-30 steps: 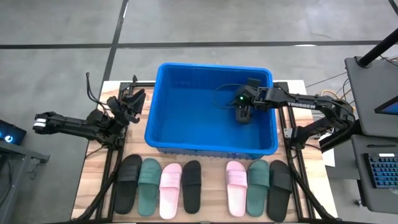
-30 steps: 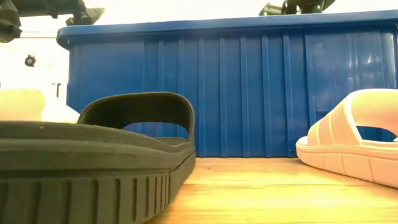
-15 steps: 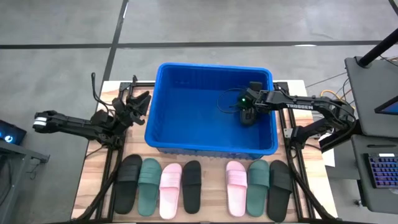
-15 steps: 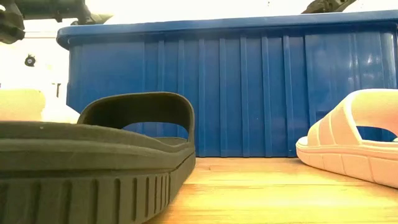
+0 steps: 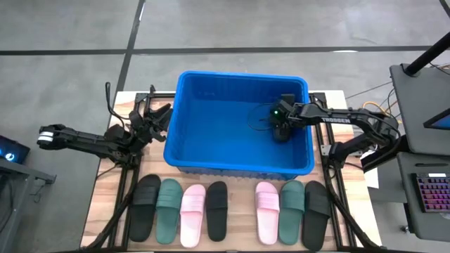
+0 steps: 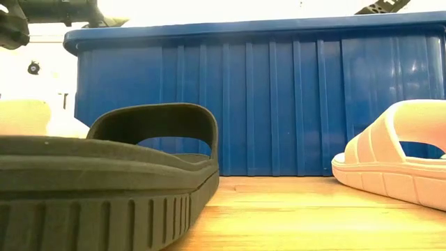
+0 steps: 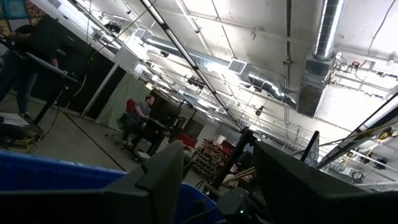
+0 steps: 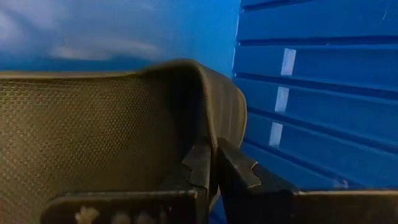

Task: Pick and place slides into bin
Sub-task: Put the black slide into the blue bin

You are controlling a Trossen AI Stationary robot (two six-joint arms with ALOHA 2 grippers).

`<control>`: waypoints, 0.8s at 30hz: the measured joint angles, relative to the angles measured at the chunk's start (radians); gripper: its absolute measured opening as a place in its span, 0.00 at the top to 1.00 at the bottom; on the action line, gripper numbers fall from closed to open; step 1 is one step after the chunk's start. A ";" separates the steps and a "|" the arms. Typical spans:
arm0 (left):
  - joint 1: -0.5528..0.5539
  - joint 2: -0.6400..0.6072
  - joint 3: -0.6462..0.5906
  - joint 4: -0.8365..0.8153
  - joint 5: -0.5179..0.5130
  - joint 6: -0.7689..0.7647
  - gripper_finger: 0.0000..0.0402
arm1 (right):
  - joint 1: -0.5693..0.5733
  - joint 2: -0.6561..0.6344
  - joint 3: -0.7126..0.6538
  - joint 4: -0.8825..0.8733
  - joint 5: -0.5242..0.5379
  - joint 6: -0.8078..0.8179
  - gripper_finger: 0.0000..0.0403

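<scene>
black slide (image 6: 104,188), pink slide (image 6: 397,157), blue bin (image 6: 279,97)

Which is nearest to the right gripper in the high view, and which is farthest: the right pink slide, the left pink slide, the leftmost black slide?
Measured from the right gripper, inside the bin:
1. Right pink slide, front row, right group.
2. Left pink slide, left group.
3. Leftmost black slide, the row's left end.

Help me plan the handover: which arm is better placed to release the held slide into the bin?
Right. Its tool is down inside the bin, shut on a black slide. The left tool waits outside, empty.
</scene>
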 joint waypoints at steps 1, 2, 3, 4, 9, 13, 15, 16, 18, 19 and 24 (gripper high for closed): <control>0.000 0.000 0.000 0.000 0.000 0.000 0.55 | -0.001 0.004 0.000 0.005 0.000 0.000 0.97; 0.000 0.000 0.000 0.000 0.000 0.000 0.55 | -0.002 0.008 0.000 0.007 0.000 0.000 0.97; 0.000 0.001 0.000 0.000 0.000 0.000 0.55 | -0.002 0.011 0.000 0.011 0.000 0.000 0.97; 0.000 0.001 0.000 0.000 0.000 0.000 0.55 | -0.003 0.013 0.000 0.014 0.001 0.000 0.96; 0.000 0.004 0.000 0.000 0.000 0.000 0.55 | -0.003 0.014 0.000 0.011 0.000 -0.003 0.93; 0.000 0.006 0.000 0.000 0.000 -0.002 0.55 | -0.003 0.014 0.001 0.010 -0.002 -0.006 0.89; 0.000 0.006 0.000 0.000 0.000 -0.003 0.55 | -0.003 0.014 0.001 0.008 -0.002 -0.015 0.87; 0.000 0.005 0.000 0.000 0.000 -0.003 0.55 | -0.003 0.014 0.001 0.006 -0.002 -0.021 0.85; 0.000 0.004 0.000 0.000 0.000 -0.003 0.55 | -0.003 0.014 0.001 0.007 -0.002 -0.023 0.82; 0.001 0.005 0.000 0.000 0.000 -0.003 0.55 | -0.003 0.014 0.001 0.005 -0.002 -0.023 0.80; 0.001 0.006 0.000 0.000 0.001 -0.003 0.55 | -0.003 0.012 0.001 -0.004 -0.001 -0.010 0.71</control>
